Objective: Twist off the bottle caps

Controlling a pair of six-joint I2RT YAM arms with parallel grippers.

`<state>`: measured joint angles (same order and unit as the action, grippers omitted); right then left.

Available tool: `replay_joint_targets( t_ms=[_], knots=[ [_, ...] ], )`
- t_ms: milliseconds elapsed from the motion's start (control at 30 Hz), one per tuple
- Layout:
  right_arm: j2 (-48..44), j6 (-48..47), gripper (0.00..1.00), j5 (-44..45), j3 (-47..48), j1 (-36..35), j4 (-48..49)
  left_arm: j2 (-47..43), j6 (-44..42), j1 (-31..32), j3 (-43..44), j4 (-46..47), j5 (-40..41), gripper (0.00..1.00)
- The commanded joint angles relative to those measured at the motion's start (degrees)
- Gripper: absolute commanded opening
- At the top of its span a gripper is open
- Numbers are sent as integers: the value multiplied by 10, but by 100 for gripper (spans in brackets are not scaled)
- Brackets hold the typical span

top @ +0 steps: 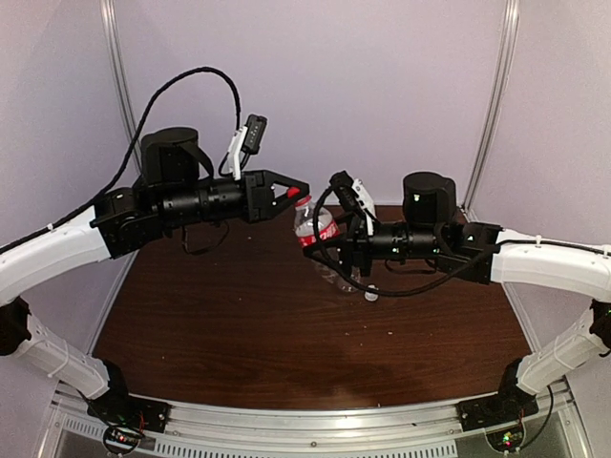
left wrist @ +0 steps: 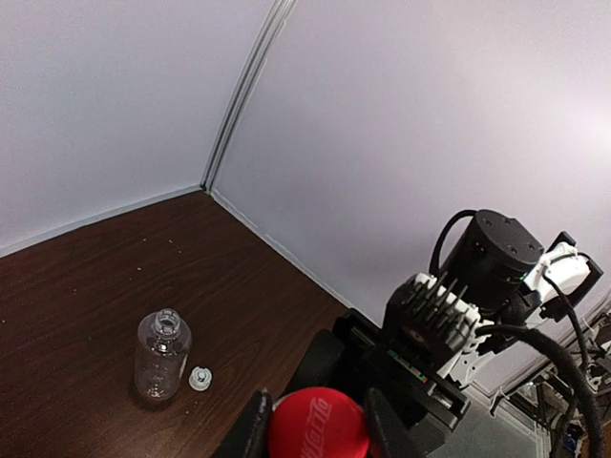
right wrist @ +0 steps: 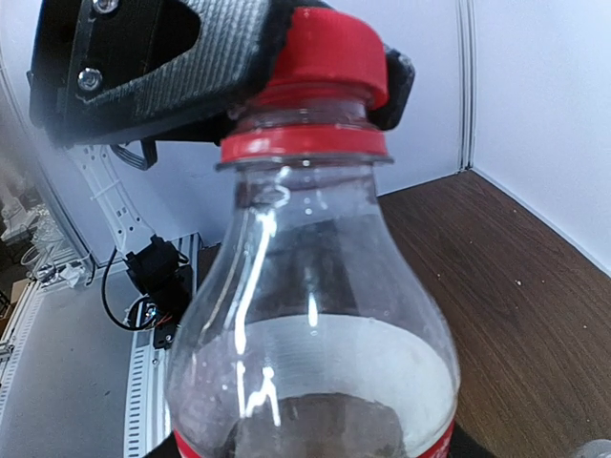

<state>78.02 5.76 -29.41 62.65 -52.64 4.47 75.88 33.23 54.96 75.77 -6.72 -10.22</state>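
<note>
While the labelled bottle (right wrist: 315,315) is held off the tabletop (top: 239,324) by the right hand (top: 327,250), whose fingers are closed on its body, the red cap (right wrist: 329,52) is clamped from both sides by the left hand (top: 294,194). The cap is seen seated on the neck, just above the red collar ring. The two hands are brought together over the far middle of the tabletop. On the brown surface below the right arm, the unlabelled bottle (left wrist: 160,355) is stood upright with its mouth open, and the white cap (left wrist: 200,379) is laid just beside its base.
</note>
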Motion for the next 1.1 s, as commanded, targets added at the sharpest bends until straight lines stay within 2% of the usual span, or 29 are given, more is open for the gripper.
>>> replay_joint_targets(
  t_ms=[0,233,333,633,900,1067],
  knots=[
    [-25,14,35,35,1,8,-4,-9,-14,-1,14,14,17,33],
    [-33,8,35,-33,-11,8,19,-18,-42,-7,8,38,-37,66],
    [-34,7,35,-58,-13,8,23,-24,-55,-13,7,39,-57,74],
    [-58,12,35,-47,-37,15,23,-74,-108,-36,-20,6,-49,76],
    [-69,25,35,-25,-53,23,19,-123,-136,-48,-75,-97,53,76],
    [-59,29,35,-6,-66,26,14,-144,-145,-48,-121,-120,78,77]
  ],
)
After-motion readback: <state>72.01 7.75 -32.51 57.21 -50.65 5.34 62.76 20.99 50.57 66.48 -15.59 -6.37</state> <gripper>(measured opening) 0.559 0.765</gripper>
